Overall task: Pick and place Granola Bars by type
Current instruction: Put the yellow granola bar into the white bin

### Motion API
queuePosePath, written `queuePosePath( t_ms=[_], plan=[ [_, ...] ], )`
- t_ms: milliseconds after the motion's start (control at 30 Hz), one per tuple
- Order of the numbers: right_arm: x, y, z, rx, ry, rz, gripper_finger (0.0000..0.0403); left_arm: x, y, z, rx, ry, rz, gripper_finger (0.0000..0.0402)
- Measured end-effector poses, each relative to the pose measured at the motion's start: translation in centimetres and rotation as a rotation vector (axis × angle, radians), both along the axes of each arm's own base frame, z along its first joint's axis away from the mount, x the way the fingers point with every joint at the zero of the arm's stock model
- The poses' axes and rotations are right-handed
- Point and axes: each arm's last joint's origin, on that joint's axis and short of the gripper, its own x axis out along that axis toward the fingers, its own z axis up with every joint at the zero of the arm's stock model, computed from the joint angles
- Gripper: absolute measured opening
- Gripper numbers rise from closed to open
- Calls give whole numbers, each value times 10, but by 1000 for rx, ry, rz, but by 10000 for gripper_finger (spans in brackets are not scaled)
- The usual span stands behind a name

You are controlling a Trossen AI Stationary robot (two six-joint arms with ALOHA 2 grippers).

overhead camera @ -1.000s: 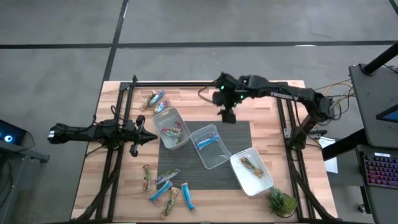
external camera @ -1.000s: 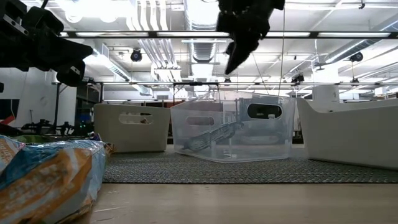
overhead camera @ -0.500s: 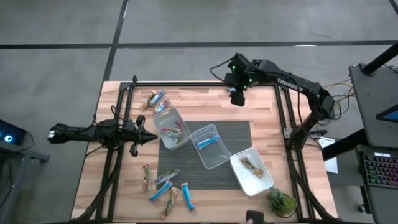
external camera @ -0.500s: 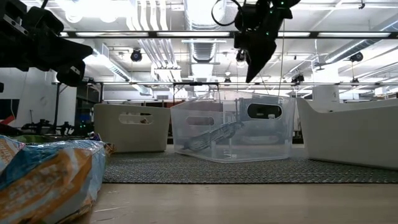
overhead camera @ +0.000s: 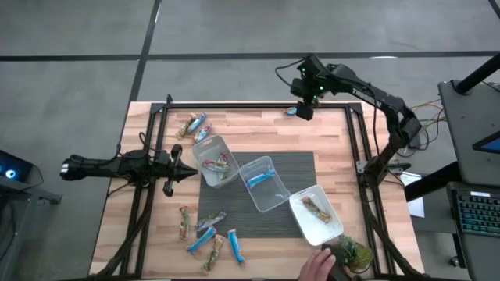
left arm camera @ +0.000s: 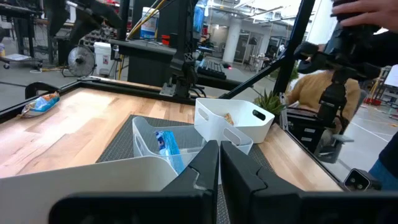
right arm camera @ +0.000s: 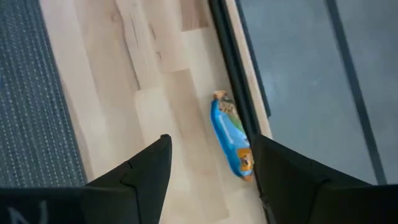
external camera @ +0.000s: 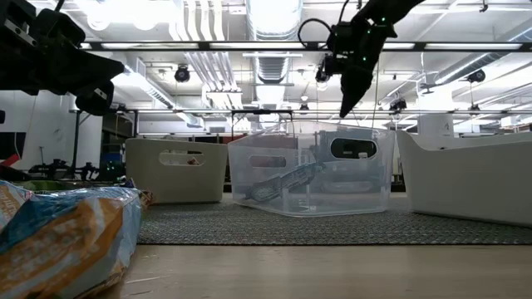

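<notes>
1. Target looks like the lone blue bar, lying flat at the table's far edge, tight against the black frame rail. In the high view it is the small blue speck just beside the right gripper.
2. Right gripper hangs above that bar, fingers about half open with nothing between them; in its wrist view the bar sits in the gap between the two tips. Judgement: lined up for a descent and pinch.
3. Risk: the bar hugs the rail, so the outer finger has little room. It may need to be nudged inward first.
4. Likely destination is the middle clear tub on the grey mat, since it already holds a blue bar. The left tub holds red-green print bars, and the white tub a tan one.
5. Unsorted stock: a small cluster at the far left corner, and a bigger pile at the near edge.
6. Left gripper is parked fully closed and empty, just beside the left tub.
7. A person's hand reaches in at the near right corner by the green plant, well clear of both arms.
</notes>
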Motion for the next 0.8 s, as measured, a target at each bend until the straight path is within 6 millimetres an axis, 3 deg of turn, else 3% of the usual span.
queuePosePath(
  t_ms=[400,800],
  plan=[
    [17,-26,-48,5,134,191,214,0,0,0,0,0,0,0],
    [23,-47,-83,27,221,167,214,0,0,0,0,0,0,0]
  ],
)
